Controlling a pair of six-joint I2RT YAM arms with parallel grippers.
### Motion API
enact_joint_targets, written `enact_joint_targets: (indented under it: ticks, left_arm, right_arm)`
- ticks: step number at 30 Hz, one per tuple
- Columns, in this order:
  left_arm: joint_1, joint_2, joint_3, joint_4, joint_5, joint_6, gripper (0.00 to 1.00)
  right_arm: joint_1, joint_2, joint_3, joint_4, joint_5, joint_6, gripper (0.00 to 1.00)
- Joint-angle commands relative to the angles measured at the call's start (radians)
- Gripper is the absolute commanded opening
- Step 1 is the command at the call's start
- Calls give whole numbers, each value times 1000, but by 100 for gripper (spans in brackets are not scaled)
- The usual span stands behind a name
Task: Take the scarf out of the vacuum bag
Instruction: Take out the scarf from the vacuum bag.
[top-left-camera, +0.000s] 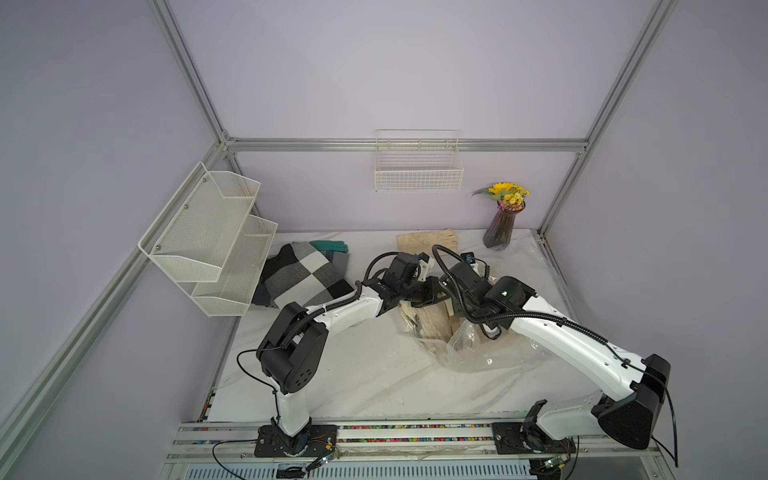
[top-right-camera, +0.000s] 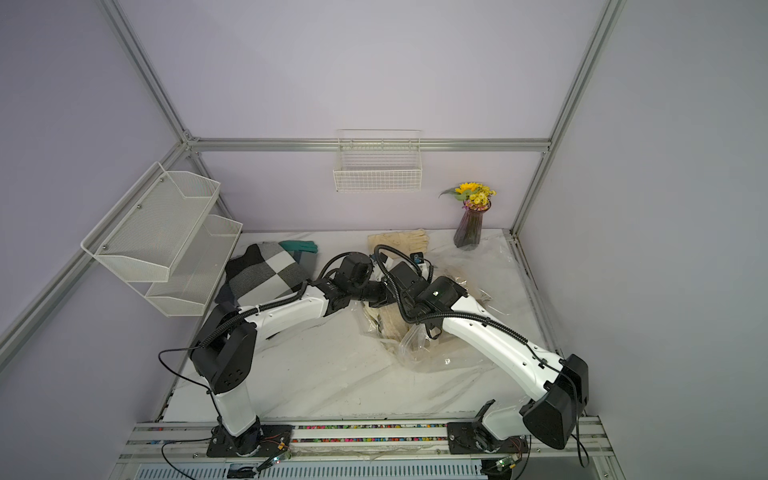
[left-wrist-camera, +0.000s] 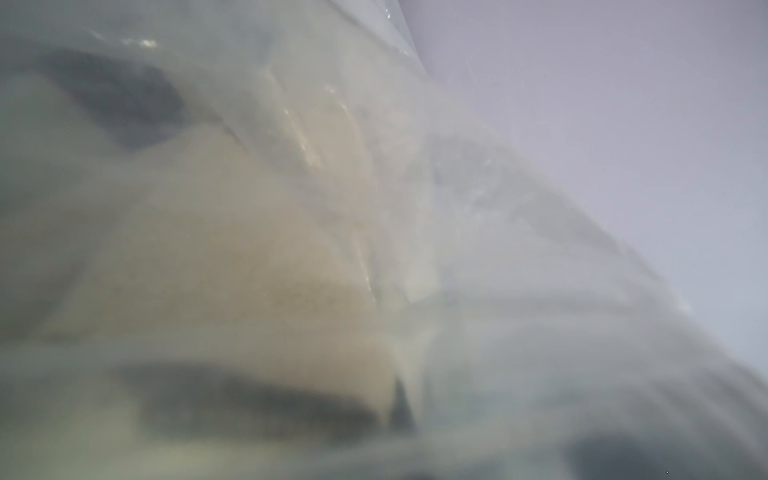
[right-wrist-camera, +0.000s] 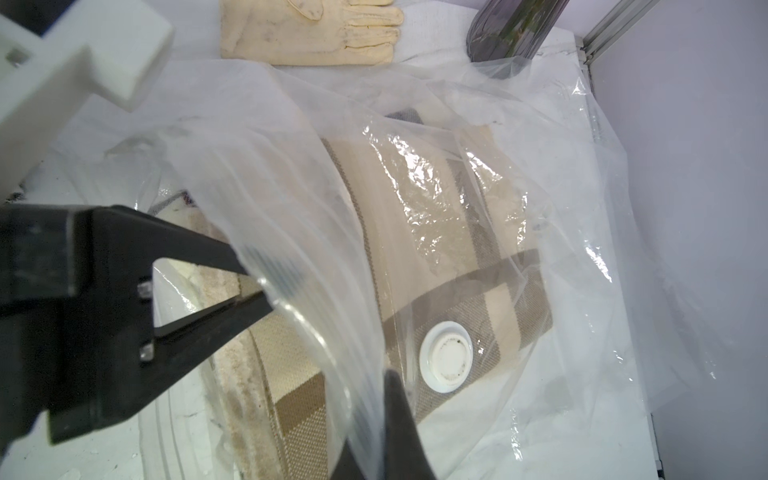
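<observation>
The left arm and right arm are glossy white shells joined by matte black joint housings, each trailed by black corrugated cable conduit. In the right wrist view the left gripper is all black: two tapered wedge fingers on a blocky body, two small silver screws just behind the fingers, and a white angular mount further back.

Left arm: rises from the lower left of both top views, elbow bent, forearm slanting up-right to frame centre.
Right arm: from the lower right, forearm slanting up-left to centre.
Left gripper: fingertips pinched together on the vacuum bag film.
Right gripper: at the bottom edge, clamped on the same film.
</observation>
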Motion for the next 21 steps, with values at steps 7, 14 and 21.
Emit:
enact_joint_targets:
  ticks: [7, 14, 21]
  left_arm:
    - [-3, -145, -37, -103, 17, 49, 0]
    - [6, -210, -66, -226, -62, 113, 0]
    - [17, -223, -76, -269, -63, 132, 0]
  right_arm:
    - [-12, -20, 35, 30, -5, -21, 0]
    - [-18, -20, 26, 46, -14, -24, 0]
    - [-19, -22, 19, 53, -22, -25, 0]
